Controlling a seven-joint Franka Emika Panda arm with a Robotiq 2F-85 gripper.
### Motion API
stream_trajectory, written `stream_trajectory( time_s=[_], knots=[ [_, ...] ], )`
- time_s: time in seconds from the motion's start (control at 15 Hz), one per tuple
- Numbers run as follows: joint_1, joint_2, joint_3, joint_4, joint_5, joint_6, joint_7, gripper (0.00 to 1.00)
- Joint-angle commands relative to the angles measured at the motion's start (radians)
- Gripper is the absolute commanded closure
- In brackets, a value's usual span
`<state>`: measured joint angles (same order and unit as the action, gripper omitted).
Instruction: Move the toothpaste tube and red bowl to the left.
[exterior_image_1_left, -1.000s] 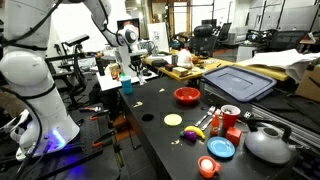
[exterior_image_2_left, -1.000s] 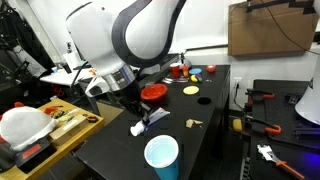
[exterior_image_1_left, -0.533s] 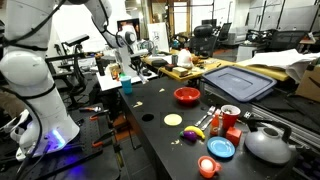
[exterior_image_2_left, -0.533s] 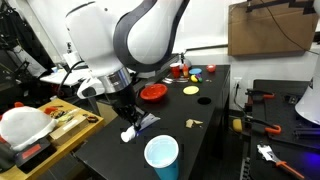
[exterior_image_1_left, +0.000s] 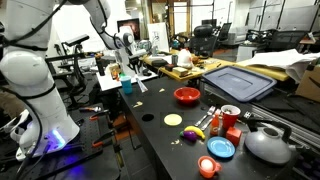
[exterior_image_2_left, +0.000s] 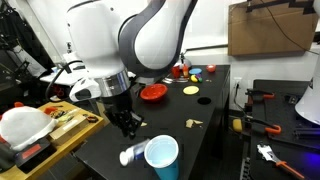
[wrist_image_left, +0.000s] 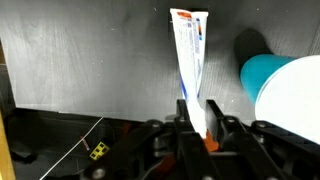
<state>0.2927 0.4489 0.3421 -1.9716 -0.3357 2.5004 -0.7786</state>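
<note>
My gripper (wrist_image_left: 197, 118) is opening above the cap end of the toothpaste tube (wrist_image_left: 189, 50), a long white tube with red and blue print that points away over the black table. In an exterior view the tube (exterior_image_2_left: 133, 154) is below the gripper, right beside a light blue cup (exterior_image_2_left: 161, 155). It also shows in the exterior view from the far end, where the gripper (exterior_image_1_left: 132, 76) hangs over the other end of the table. The red bowl (exterior_image_2_left: 153, 92) sits empty on the table beyond the gripper and shows in both exterior views (exterior_image_1_left: 187, 96).
The blue cup (wrist_image_left: 285, 88) stands close beside the tube. A yellow disc (exterior_image_1_left: 173, 120), a blue plate (exterior_image_1_left: 221, 148), an orange-red cup (exterior_image_1_left: 208, 167), a red cup (exterior_image_1_left: 231, 117) and a grey kettle (exterior_image_1_left: 268, 145) crowd one end. The table edge (exterior_image_2_left: 95, 140) is near the gripper.
My gripper has moved the toothpaste tube a little, still close beside the blue cup. The bowl has not moved.
</note>
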Motion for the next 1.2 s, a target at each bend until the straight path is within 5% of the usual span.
stream_trajectory(
  time_s=[0.0,0.4,1.13],
  knots=[
    [-0.008,-0.037,0.005,-0.039,0.004,0.049,-0.019,0.43],
    [-0.046,-0.059,-0.008,-0.021,0.054,0.021,0.007,0.01],
    [-0.103,-0.107,-0.119,0.030,0.101,-0.089,0.236,0.00]
  ],
)
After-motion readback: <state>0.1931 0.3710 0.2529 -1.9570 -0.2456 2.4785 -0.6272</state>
